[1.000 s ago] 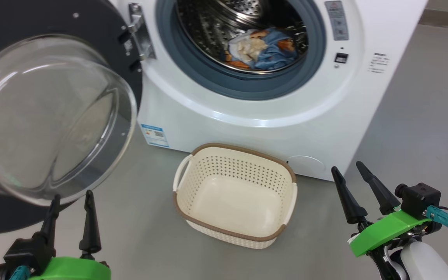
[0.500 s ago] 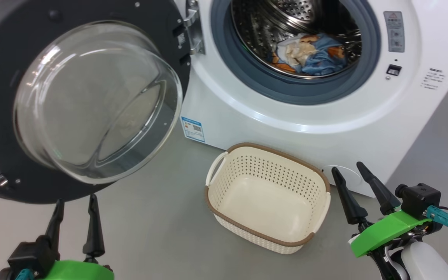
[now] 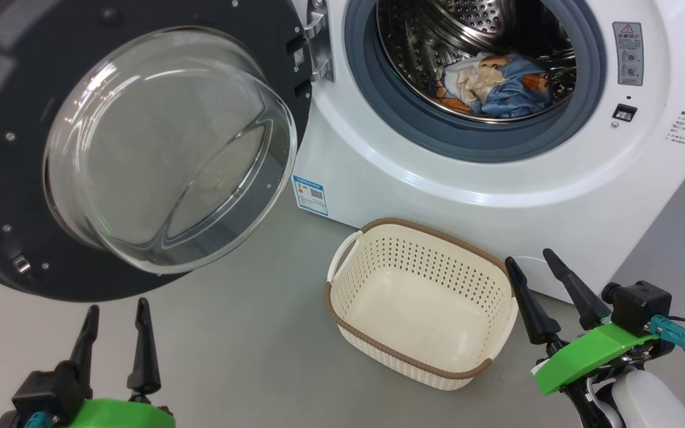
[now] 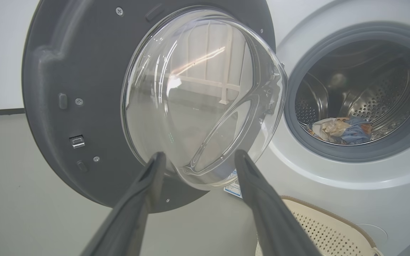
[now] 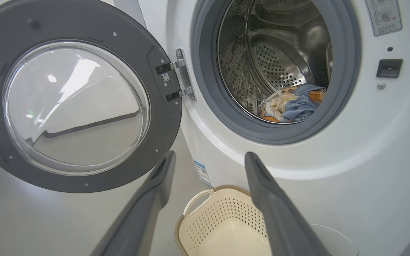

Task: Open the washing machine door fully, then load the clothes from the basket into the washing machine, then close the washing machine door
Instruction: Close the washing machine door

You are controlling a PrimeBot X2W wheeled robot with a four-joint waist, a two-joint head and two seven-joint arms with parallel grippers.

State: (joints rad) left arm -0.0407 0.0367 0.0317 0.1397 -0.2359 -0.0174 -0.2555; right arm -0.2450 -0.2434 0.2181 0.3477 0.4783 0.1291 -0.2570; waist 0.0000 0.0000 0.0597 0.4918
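The washing machine door (image 3: pixel 134 148) stands swung wide open, taking up the upper left of the head view, its glass bowl bulging toward the robot and its hinge (image 3: pixel 319 47) at its right edge. The washing machine (image 3: pixel 467 196) fills the upper right. The clothes (image 3: pixel 497 86) lie in a small heap at the bottom of the steel drum, blue with orange print and a cream piece among them. The basket (image 3: pixel 426 315) sits on the floor just in front of the machine, low in the middle of the frame, with nothing in it.

Both pincers are spread open and hold nothing. The left gripper (image 3: pixel 116 306) hangs at the lower left, just below the door's bottom rim. The right gripper (image 3: pixel 528 257) is at the lower right, beside the basket's right end.

To my eye the loading is finished, so closing the door is the step in hand. That calls for the left gripper to reach the door's far left rim and push it round on the hinge, toward the right, until it catches at the latch slot (image 3: pixel 624 112). The glass bowl must clear the grey seal as it goes in.
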